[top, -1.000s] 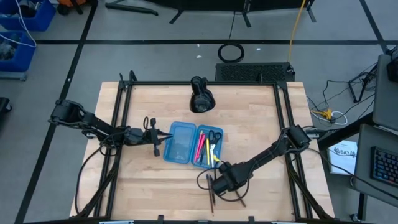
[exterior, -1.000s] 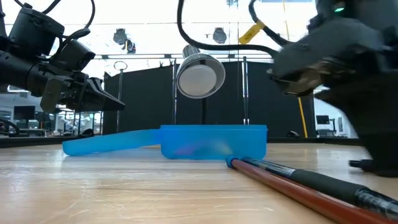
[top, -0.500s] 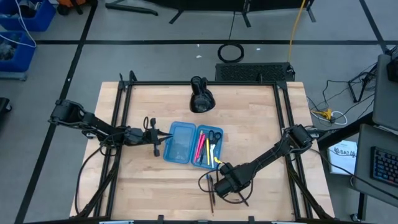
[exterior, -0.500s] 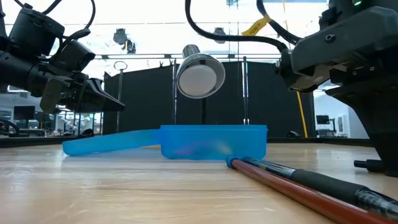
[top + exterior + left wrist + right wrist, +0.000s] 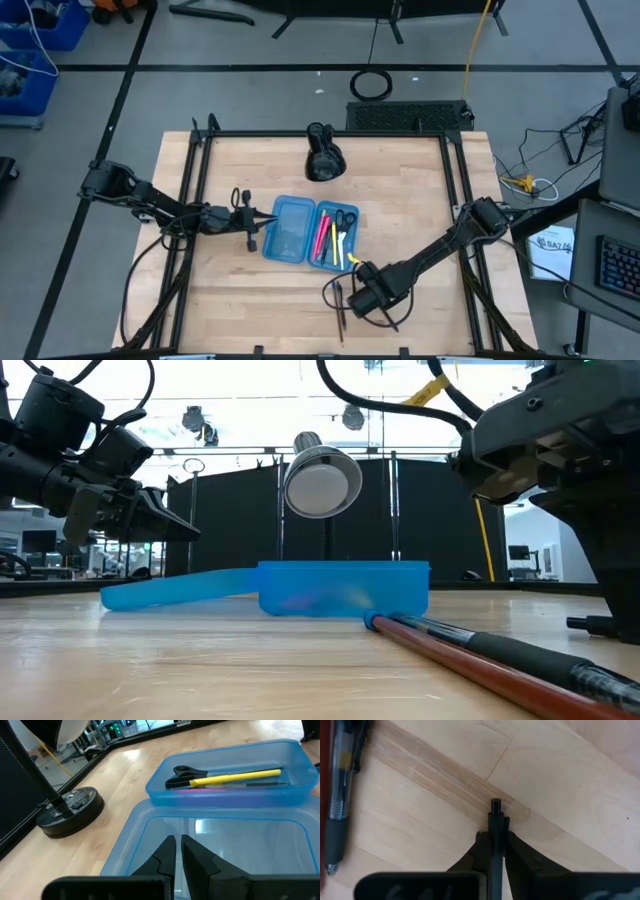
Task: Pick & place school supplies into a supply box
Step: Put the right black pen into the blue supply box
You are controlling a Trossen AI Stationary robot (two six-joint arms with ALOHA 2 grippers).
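Observation:
The supply box (image 5: 288,232), translucent blue, lies open mid-table. Its right half (image 5: 280,785) holds scissors (image 5: 184,772), a yellow pencil (image 5: 235,776) and pink pens (image 5: 324,240). My left gripper (image 5: 175,852) hovers shut just over the left edge of the empty half (image 5: 225,845), touching nothing. My right gripper (image 5: 366,294) points down near the front edge, shut on a black pen (image 5: 496,827). Beside it on the wood lie a clear-barrelled pen (image 5: 342,780) and a red pencil (image 5: 470,665). My right gripper pinches the black pen between its two fingers (image 5: 479,851), a short way back from the pen's end (image 5: 496,806). The fingers come from above, pointing down, and lie across the pen. Whether the pen rests on the wood or is just off it, I cannot tell.
A black lamp (image 5: 322,158) stands at the table's far middle, behind the box. A black metal frame (image 5: 190,230) runs along the table's left and right sides. Bare wood lies to the right of the box and along the near left.
My right arm's wrist has tipped a little over the loose pens near the front edge, staying in the same spot. The box and the supplies in it have not moved.

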